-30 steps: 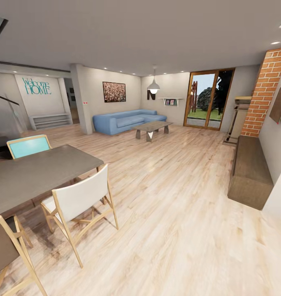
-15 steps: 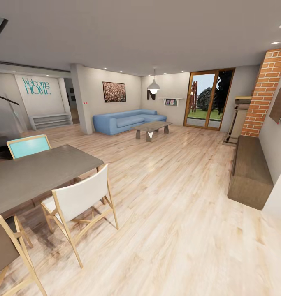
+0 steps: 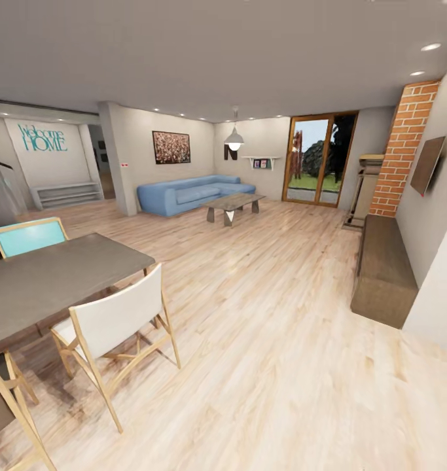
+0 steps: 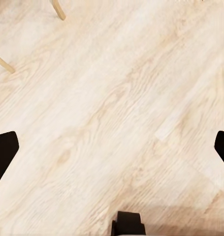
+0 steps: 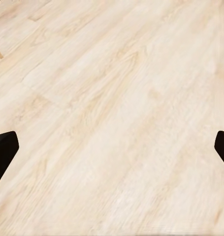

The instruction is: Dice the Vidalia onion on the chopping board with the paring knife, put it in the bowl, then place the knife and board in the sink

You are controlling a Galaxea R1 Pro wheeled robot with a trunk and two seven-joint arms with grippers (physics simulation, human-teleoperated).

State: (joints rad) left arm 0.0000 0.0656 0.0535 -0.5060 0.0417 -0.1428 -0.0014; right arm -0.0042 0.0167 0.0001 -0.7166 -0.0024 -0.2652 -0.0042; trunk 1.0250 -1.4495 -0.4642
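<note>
Both hands hang wide and empty over the wooden floor (image 4: 112, 108), left hand (image 4: 112, 147), right hand (image 5: 112, 147); no sink or onion is visible here. The step, I judge, is driving to the kitchen; steer well apart from the dining table (image 3: 46, 281) and white chair (image 3: 112, 320).

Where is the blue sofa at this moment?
In the head view, the blue sofa stands at the far end of the room, left of centre, against the wall under the framed picture, with the low coffee table just before it.
</note>
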